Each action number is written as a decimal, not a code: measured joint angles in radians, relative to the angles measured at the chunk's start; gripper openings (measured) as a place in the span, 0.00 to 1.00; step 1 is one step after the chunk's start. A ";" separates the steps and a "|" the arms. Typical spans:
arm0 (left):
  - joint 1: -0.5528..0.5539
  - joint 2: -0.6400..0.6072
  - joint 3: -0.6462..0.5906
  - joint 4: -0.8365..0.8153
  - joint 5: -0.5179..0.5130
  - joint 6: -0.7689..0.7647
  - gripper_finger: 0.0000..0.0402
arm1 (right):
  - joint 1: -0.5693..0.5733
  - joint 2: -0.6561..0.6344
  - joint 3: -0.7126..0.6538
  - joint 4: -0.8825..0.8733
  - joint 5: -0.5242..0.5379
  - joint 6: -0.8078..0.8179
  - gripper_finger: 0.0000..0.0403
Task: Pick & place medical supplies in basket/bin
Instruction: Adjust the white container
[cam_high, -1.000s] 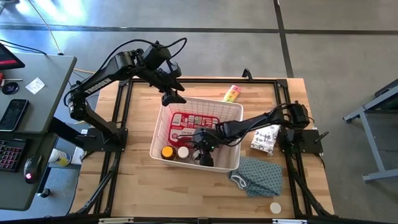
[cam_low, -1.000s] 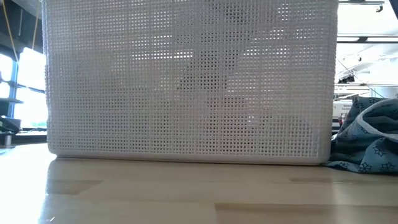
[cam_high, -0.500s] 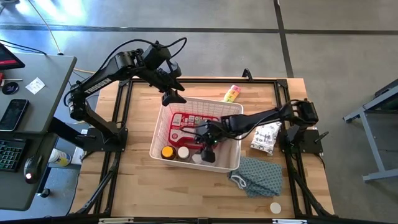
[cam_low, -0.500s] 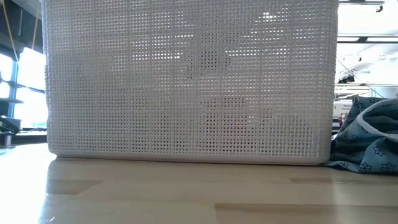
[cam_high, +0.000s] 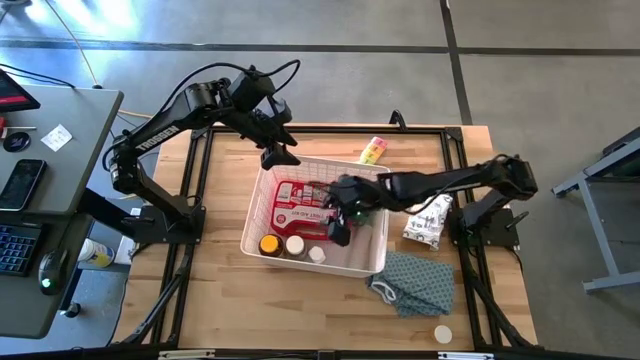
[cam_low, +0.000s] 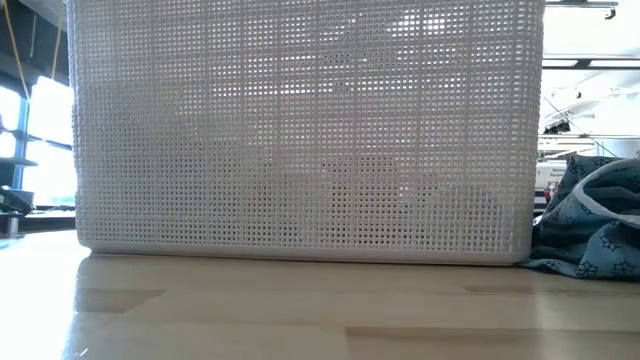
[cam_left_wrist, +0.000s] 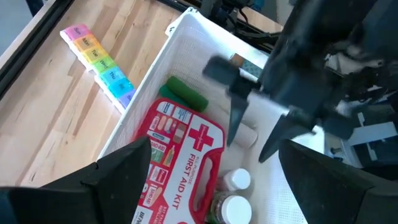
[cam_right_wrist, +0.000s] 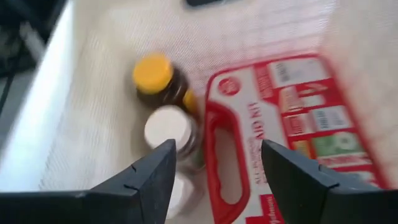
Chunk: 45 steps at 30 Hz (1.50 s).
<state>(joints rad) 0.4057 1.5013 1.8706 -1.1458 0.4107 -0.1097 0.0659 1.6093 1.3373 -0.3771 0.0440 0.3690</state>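
Right now you have the large white rectangular plastic basket with lattice-mesh sides (cam_high: 372, 262) sitting mid-table, and most of the medical supplies already lie inside it. Look in from above: the flat red first-aid case with white label and cross (cam_high: 296, 199) takes the 11 o'clock part of the basket floor, with a green roll (cam_left_wrist: 184, 93) against the wall beyond it in the left wrist view. At the basket's 7 o'clock end sit a yellow-capped amber bottle (cam_high: 269, 244), a white-capped bottle (cam_high: 295, 244) just beside it, and a smaller white-capped bottle (cam_high: 317, 254) next along.

Your right gripper (cam_high: 339, 225) hangs over the middle of the basket, above the case's 3 o'clock edge, fingers spread and holding nothing; its own camera looks between them at the bottles and the case's handle. Your left gripper (cam_high: 282, 154) waits at the basket's 12 o'clock rim, its fingers also parted and empty.

Outside the basket, the rainbow pill organiser (cam_high: 372, 150) lies on the wooden table (cam_high: 210, 290) at 1 o'clock, near the rim. A white printed packet (cam_high: 425, 222) rests at 3 o'clock, a blue star-patterned cloth (cam_high: 415, 282) at 4 o'clock, and a small round white lid (cam_high: 442, 334) farther out at 5 o'clock.
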 joint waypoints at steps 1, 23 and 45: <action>0.000 0.000 0.000 0.000 0.000 0.000 0.96 | -0.001 -0.019 0.000 -0.002 0.021 0.028 0.56; 0.000 0.052 0.001 0.038 0.033 0.077 0.96 | -0.077 -0.478 0.001 -0.543 0.604 0.596 0.40; 0.024 0.230 0.000 -0.120 -0.259 -0.057 0.96 | -0.712 -0.364 0.000 -0.608 0.026 -0.013 0.33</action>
<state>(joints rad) 0.4294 1.7317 1.8702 -1.2661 0.1519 -0.1666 -0.6464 1.2455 1.3376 -0.9855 0.0697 0.3556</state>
